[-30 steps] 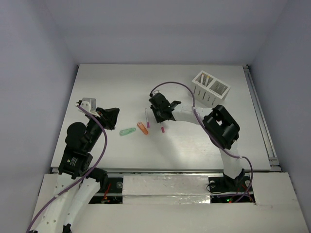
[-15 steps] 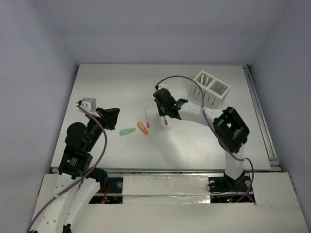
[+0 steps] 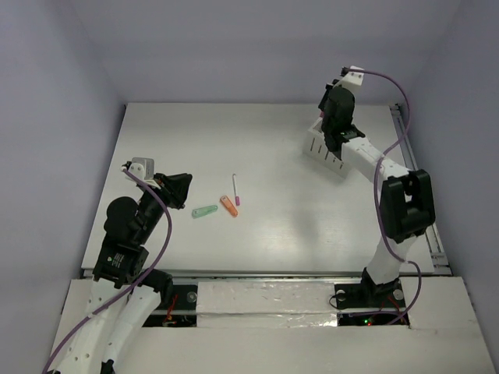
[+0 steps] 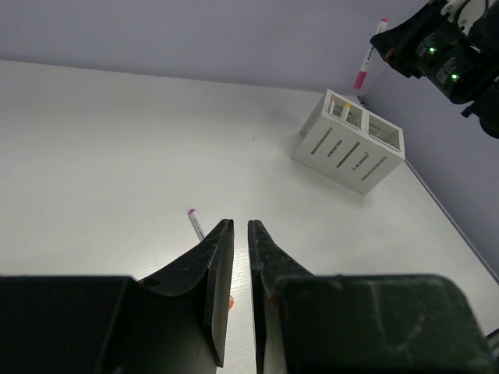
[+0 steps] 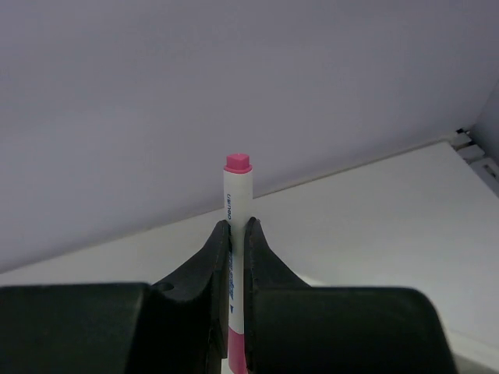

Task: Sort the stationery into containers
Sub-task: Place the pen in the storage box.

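Between the right fingers [image 5: 214, 269], a pink-capped pen [image 5: 237, 195] is clamped upright, with the white slotted holder [image 4: 349, 156] below, evidently for vertical insertion. Left fingers [image 4: 217, 273] are nearly closed and empty, over the bench [image 4: 117, 140].

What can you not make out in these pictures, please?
- Right wrist view: the right gripper hides the lower end of the pink-capped white pen.
- Top view: that gripper covers the compartments of the white slotted holder.
- Left wrist view: the left gripper hides nearly all of the stubby orange piece.
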